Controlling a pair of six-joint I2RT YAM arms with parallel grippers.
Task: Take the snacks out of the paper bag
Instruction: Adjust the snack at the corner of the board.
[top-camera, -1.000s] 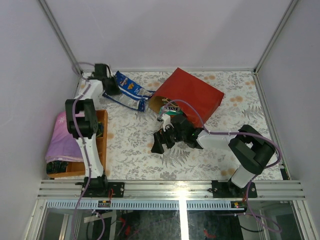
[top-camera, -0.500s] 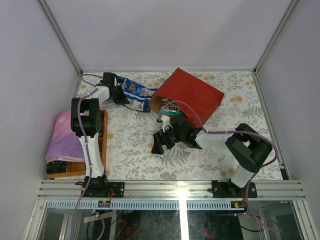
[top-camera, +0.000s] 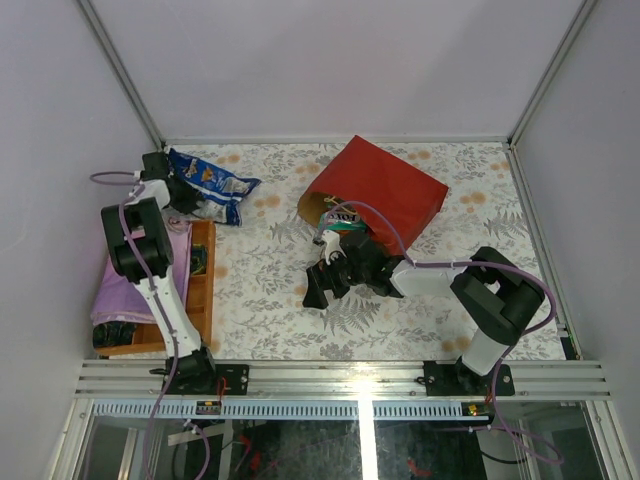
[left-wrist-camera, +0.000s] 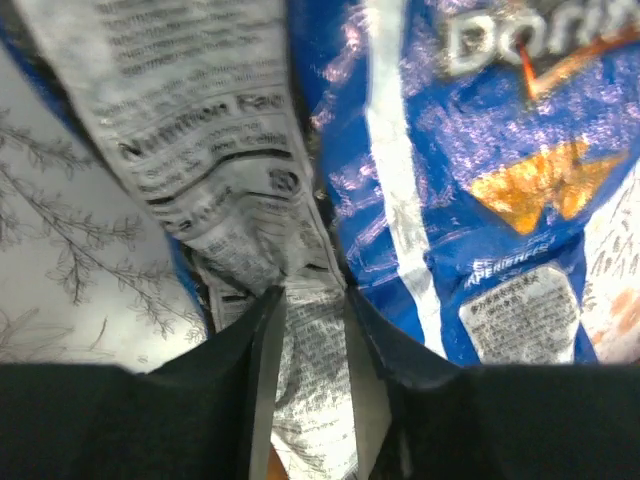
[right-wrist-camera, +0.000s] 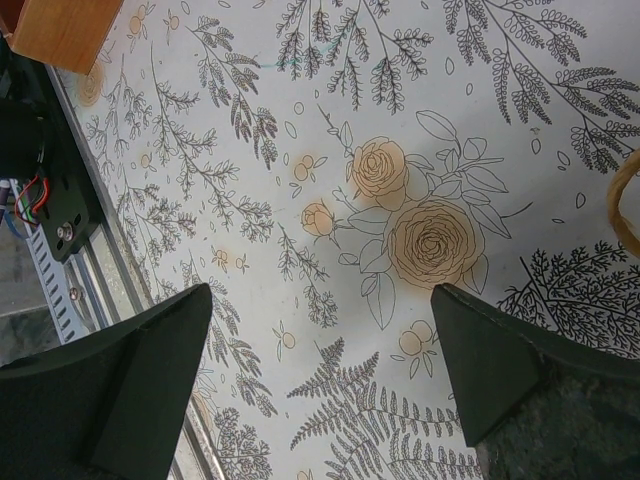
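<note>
Blue-and-white film snack packs (left-wrist-camera: 470, 170): glossy, crinkled plastic/foil w/ bright glare streaks. The big red paper bag (top-camera: 390, 185) is matt and smooth outside, w/ dull brown kraft paper inside. Floral-print table cover (right-wrist-camera: 400, 120) is smooth w/ a faint sheen (vinyl or coated cloth, can't tell which); orange-brown wooden tray (top-camera: 207, 300) has a smooth satin finish; pink folded cloth (top-camera: 110, 295) is soft & matt. Right gripper (right-wrist-camera: 320, 295) fingers (right-wrist-camera: 140, 390) are matt black plastic; front rail (top-camera: 340, 378) is silver metal, ribbed, low shine.
</note>
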